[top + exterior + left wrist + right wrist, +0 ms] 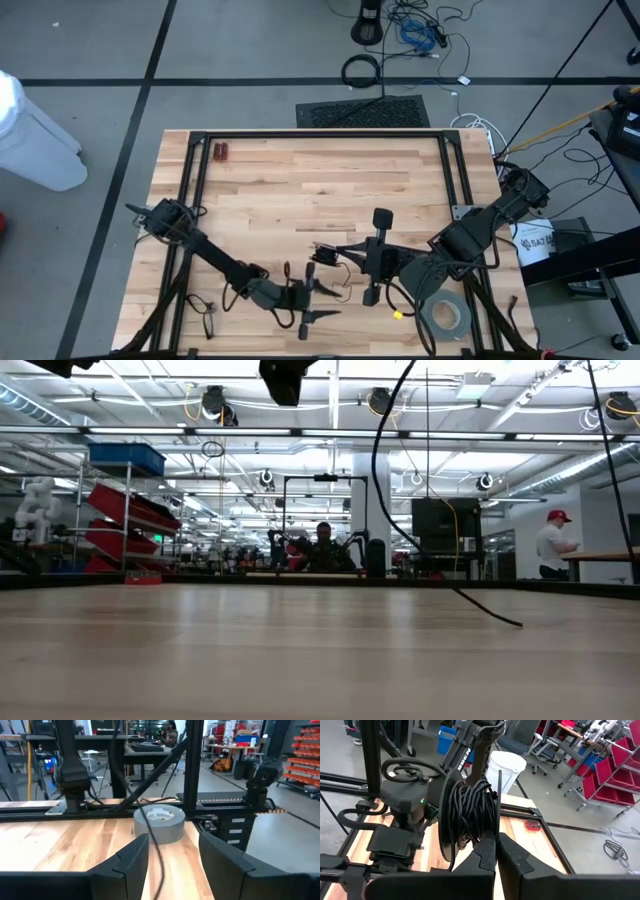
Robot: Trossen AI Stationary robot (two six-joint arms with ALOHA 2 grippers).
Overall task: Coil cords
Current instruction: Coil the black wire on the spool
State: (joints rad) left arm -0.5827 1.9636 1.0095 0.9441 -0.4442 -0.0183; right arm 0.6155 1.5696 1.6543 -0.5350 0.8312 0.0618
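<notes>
High above the middle of the surface (pixel 300 190), we hold the coiled cord (pixel 470 815) in our closed right gripper (pixel 496 851), just beside our open, empty left gripper (pixel 170 855).

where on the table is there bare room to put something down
The wide wooden stretch of the table between the far rail and both arms is bare, except a small red thing at its far left corner. The near edge is crowded: left gripper, tape roll.
</notes>
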